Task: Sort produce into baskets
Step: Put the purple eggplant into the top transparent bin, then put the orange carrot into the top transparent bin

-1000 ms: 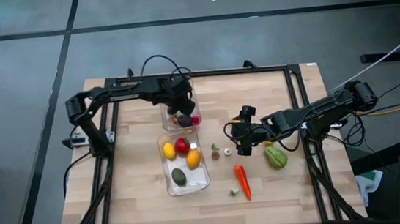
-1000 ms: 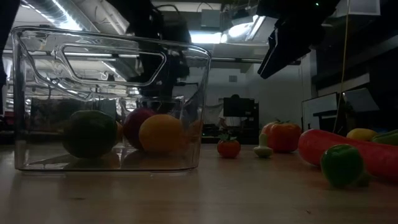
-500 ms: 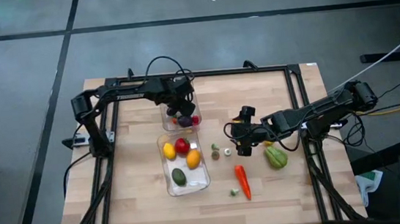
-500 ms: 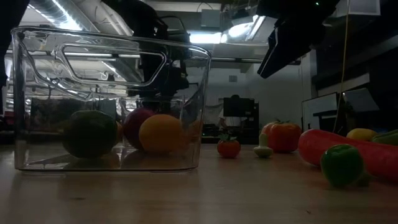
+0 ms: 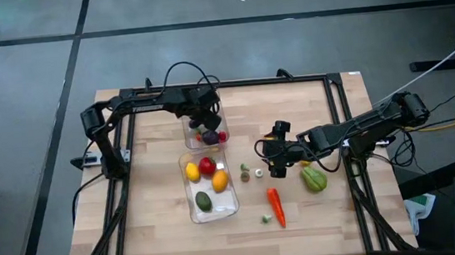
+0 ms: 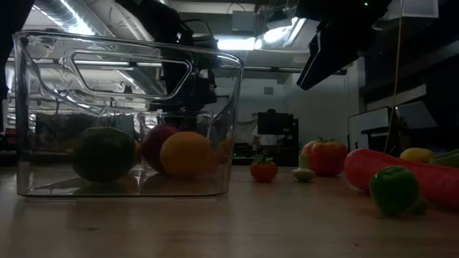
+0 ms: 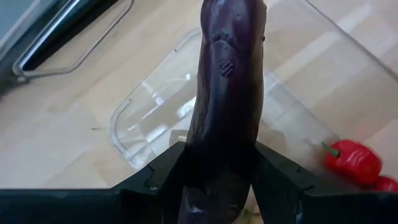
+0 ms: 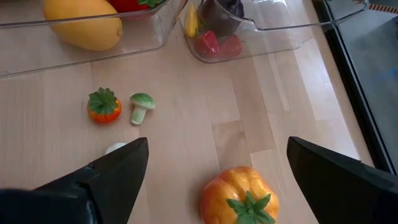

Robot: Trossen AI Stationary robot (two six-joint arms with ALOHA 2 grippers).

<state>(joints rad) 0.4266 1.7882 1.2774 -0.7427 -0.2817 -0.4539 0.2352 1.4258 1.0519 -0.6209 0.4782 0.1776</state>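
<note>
Wooden table (image 5: 162,234) with two clear bins; left gripper (image 7: 217,186) hangs over the far bin (image 5: 188,136), clamped on a purple aubergine (image 7: 227,93), red bits already inside; right gripper (image 8: 214,158) gapes wide above an orange pepper (image 8: 239,196); near bin (image 5: 192,211) holds lemon, avocado; carrot (image 5: 276,207) loose

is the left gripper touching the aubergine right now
Touching. In the left wrist view the purple aubergine sits clamped between the left gripper's two dark fingers, above the clear basket.
</note>
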